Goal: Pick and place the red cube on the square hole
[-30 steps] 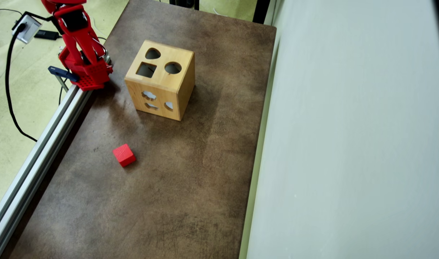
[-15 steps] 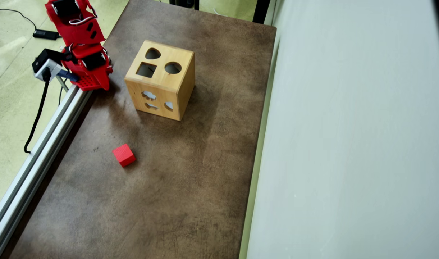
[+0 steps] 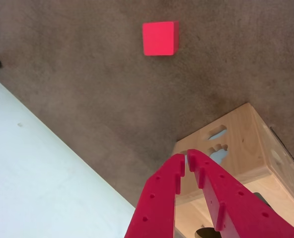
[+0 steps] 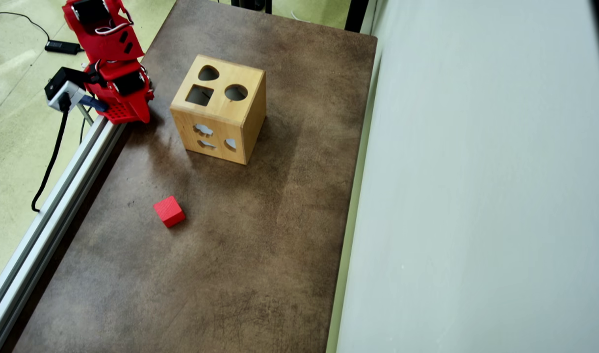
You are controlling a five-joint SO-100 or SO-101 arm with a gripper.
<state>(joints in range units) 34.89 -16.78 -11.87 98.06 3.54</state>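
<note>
The red cube [image 4: 169, 211] lies alone on the brown mat, below and left of the wooden box [image 4: 250, 117] in the overhead view. It shows near the top of the wrist view [image 3: 160, 38]. The square hole [image 4: 199, 95] is in the box's top face, beside a round hole [image 4: 236, 92] and a heart-like hole [image 4: 208, 73]. My red gripper [image 4: 140, 113] hovers at the mat's left edge, left of the box and far from the cube. In the wrist view the gripper [image 3: 186, 159] has its tips nearly touching and holds nothing. The fingers [image 3: 162, 198] cover part of the box [image 3: 244, 144].
A white panel [image 4: 476, 196] borders the mat on the right in the overhead view, and shows at the left of the wrist view [image 3: 37, 173]. An aluminium rail [image 4: 54, 201] runs along the mat's left edge. Cables [image 4: 49, 162] lie on the floor beyond it.
</note>
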